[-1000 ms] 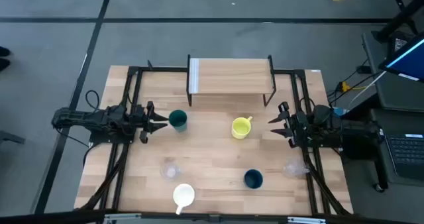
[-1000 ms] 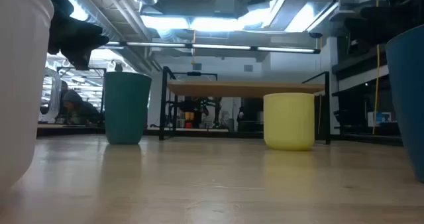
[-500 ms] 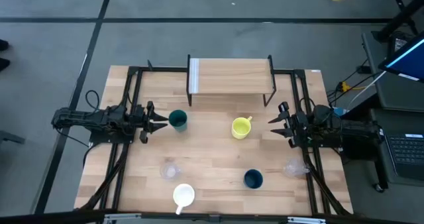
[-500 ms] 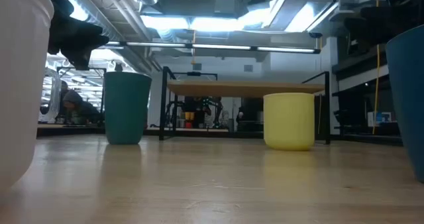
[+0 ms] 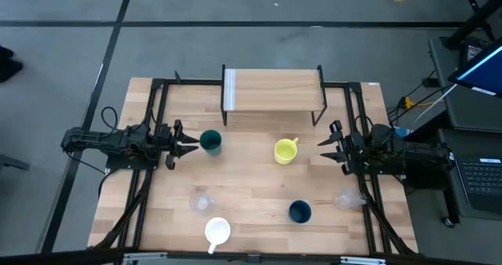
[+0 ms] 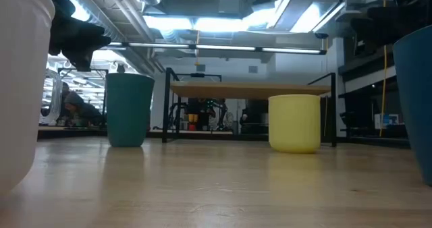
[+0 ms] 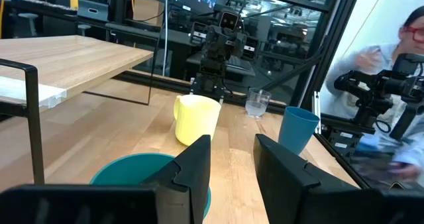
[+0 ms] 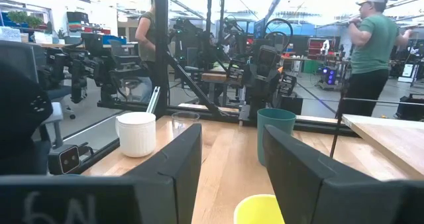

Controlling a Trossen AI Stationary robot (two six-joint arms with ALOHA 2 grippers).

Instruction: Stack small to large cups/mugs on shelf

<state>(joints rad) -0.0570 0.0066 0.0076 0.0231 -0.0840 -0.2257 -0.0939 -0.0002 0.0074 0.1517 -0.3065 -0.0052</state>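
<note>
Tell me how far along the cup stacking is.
Nothing is done: the shelf is bare and no cups are nested. Nothing is in hand; the left gripper faces the teal cup, the right gripper faces the yellow mug, both with fingers open. All stacking remains.

Six drinking vessels are counted on the table (image 5: pixel 251 179). Two are clear cups: one clear cup (image 5: pixel 201 201) is located near the front left, and a second clear cup (image 5: pixel 347 197) is located at the right edge. Two are mugs with handles: one yellow mug (image 5: pixel 285 150) and one white mug (image 5: pixel 217 232). One dark navy cup (image 5: pixel 300 211) and one teal cup (image 5: pixel 210 142) complete the set. One shelf (image 5: pixel 273 89) is counted at the back of the table. Two robot arms are counted, each fitted with one gripper: the left gripper (image 5: pixel 185 144) and the right gripper (image 5: pixel 328 147). Two fingers are counted on each gripper.
</note>
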